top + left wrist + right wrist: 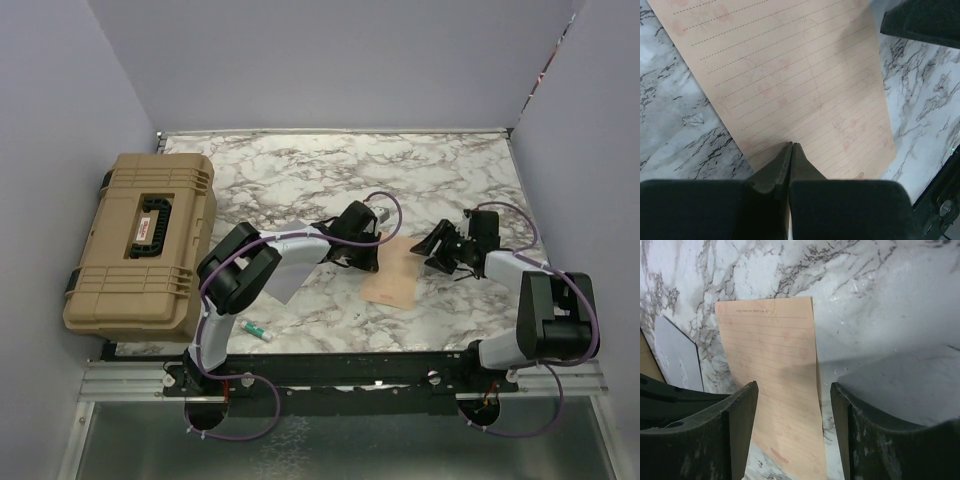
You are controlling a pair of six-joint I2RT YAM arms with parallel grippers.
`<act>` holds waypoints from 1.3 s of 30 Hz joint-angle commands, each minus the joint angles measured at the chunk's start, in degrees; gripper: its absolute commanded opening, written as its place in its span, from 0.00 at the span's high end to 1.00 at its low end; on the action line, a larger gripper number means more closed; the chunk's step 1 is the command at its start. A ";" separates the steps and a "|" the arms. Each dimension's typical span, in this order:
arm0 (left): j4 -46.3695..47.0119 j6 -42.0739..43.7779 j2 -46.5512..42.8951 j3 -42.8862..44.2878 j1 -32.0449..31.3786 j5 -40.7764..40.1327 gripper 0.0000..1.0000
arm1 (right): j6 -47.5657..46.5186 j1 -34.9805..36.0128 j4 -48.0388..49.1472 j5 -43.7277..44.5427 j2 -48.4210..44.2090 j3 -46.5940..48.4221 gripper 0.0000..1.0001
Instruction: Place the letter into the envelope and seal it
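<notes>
The peach-tan lined letter [390, 279] lies flat on the marble table [300, 175] between the two grippers. My left gripper [367, 264] is shut, with its tips [791, 145] over the letter's left edge; nothing shows between the fingers. My right gripper [432, 252] is open and empty, with its jaws [794, 387] straddling the letter's right edge [780, 365]. The light-grey envelope [289, 287] lies left of the letter, partly hidden under my left arm. It also shows in the right wrist view [677, 352].
A big tan hard case [140, 245] sits at the table's left edge. A small white stick with a green cap [257, 331] lies near the front edge. Lilac walls close in the left, back and right sides.
</notes>
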 commanded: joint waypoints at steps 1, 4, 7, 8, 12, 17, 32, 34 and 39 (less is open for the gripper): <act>-5.03 2.48 1.70 -1.26 -0.16 -2.48 1.00 | -2.32 -0.10 2.40 0.21 4.86 -0.12 0.35; -6.50 3.52 2.63 -1.78 -0.20 -4.55 1.00 | -3.20 -0.02 4.76 -5.36 6.92 -0.68 0.36; -7.52 4.66 2.80 -2.40 -0.22 -5.44 1.00 | -4.13 0.32 5.95 -10.38 9.02 -0.55 0.37; -7.75 4.95 2.88 -2.57 -0.23 -5.49 1.00 | -4.19 0.35 6.29 -12.05 9.56 -0.34 0.37; -8.35 5.15 3.10 -2.61 -0.18 -6.00 1.00 | -3.37 0.37 8.63 -20.05 9.43 -0.79 0.38; -8.65 4.29 3.52 -2.02 -0.18 -6.89 1.00 | -3.78 0.39 7.30 -23.81 6.43 -1.52 0.38; -8.54 4.23 -3.57 2.26 0.74 -3.66 0.97 | -2.00 0.35 13.12 -19.23 -0.06 -1.77 1.00; -8.52 2.74 -6.18 3.74 1.95 -3.11 0.80 | -2.07 0.35 11.90 -18.82 -2.73 -0.73 1.00; -8.41 0.61 -13.69 7.70 5.95 -3.89 0.28 | -3.43 0.35 5.81 -17.75 -8.56 6.13 1.00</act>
